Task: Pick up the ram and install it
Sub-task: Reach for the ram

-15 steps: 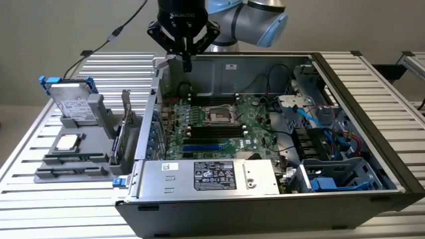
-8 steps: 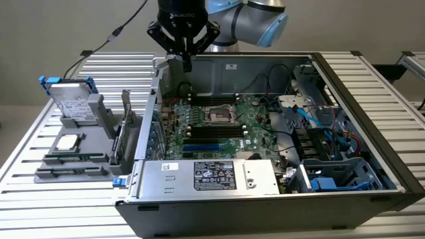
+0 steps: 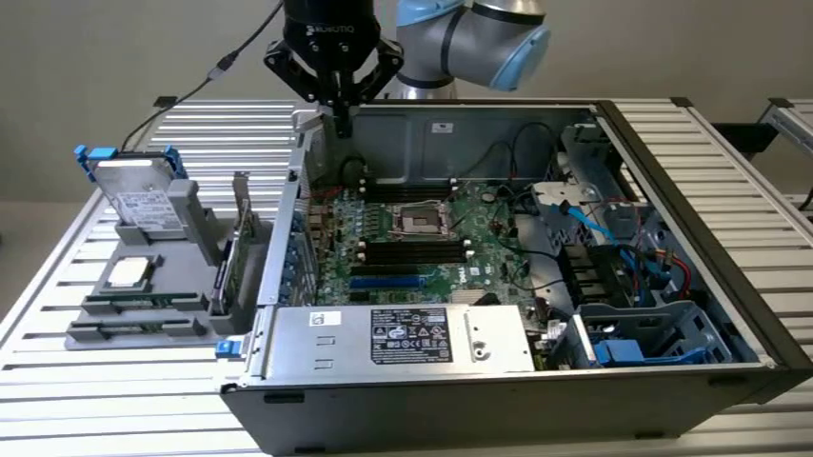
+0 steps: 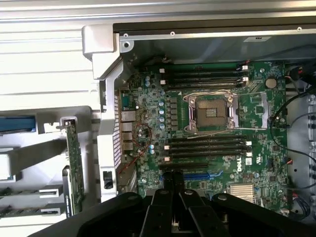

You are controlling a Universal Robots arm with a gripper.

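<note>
Hanging over the rear wall of the open computer case (image 3: 508,124), the gripper (image 3: 341,122) is seen with its two fingers pressed together, pointing straight down. Nothing is seen between the fingers, and no part is touched by them.

Below the gripper, inside the case, the green motherboard (image 4: 256,106) is laid flat. The CPU socket (image 4: 212,111) is found near the middle of the board, not far from the fingertips. Long black memory slots (image 4: 207,145) are placed on both sides of the socket, and a blue slot (image 4: 197,175) lies closest to the fingertips in the wrist view. The silver power supply (image 3: 406,335) is mounted at the side of the case that is far from the gripper.

The ram (image 4: 29,211) is not held. It is seen as a thin dark-green stick resting on its edge in a gray holder (image 3: 178,286), outside the case, well apart from the gripper and toward the exterior view's left of it. A second similar green stick is seen just beside it in the same holder.

A hard drive (image 3: 140,195) is propped on the holder, at the end nearer to the gripper. A taller green expansion card (image 4: 74,158) stands upright in the holder, on the side toward the case wall. Everything is carried by a slatted metal table (image 3: 76,381).
</note>
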